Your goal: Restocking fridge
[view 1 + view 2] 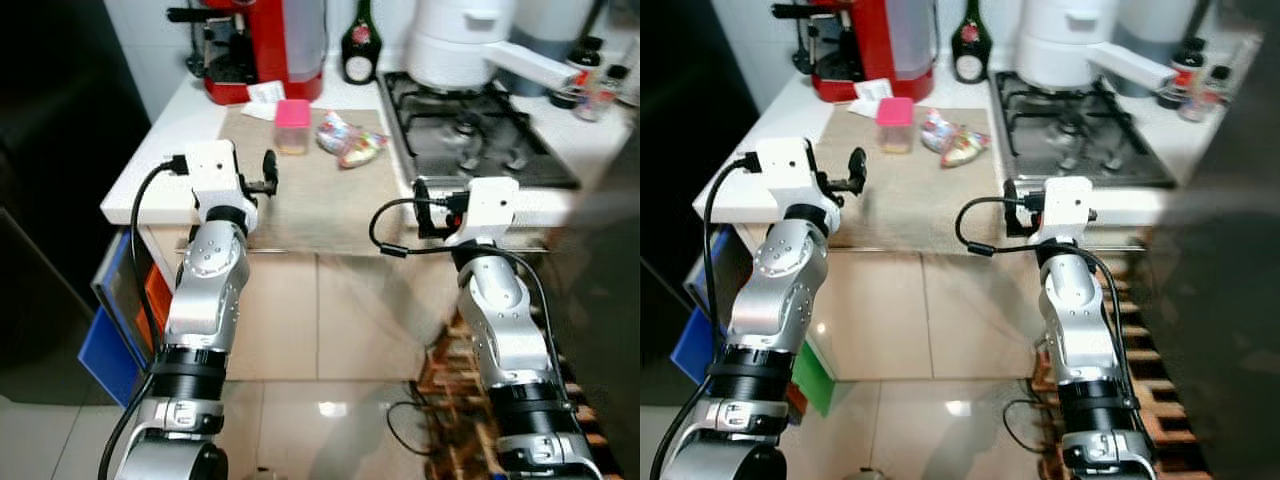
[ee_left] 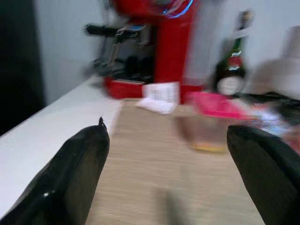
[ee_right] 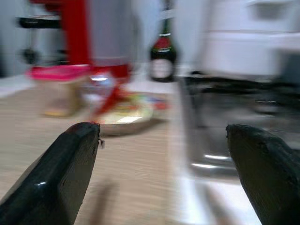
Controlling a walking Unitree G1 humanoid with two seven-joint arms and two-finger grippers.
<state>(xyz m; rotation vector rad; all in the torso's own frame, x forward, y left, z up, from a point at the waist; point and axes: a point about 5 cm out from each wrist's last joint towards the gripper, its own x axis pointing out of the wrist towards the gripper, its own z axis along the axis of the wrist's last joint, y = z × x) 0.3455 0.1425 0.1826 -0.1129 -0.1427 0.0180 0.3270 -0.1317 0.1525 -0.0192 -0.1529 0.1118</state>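
Note:
A clear container with a pink lid [image 1: 292, 125] stands at the back of a beige mat [image 1: 320, 200] on the white counter. Beside it lies a bag of colourful wrapped food [image 1: 350, 142]. My left gripper [image 1: 266, 172] hovers open over the mat's left edge, short of the container [image 2: 211, 124]; nothing is between its fingers [image 2: 75, 178]. My right gripper [image 1: 424, 208] is open at the counter's front edge, between the mat and the gas hob [image 1: 470, 130], pointing toward the bag [image 3: 124, 115]. Both wrist views are blurred.
A red coffee machine [image 1: 262, 45], a dark bottle [image 1: 359, 45] and a white appliance [image 1: 455, 40] line the back of the counter. Small bottles [image 1: 595, 80] stand at back right. Blue and orange boards [image 1: 120, 320] sit below left, a wooden rack [image 1: 450, 380] below right.

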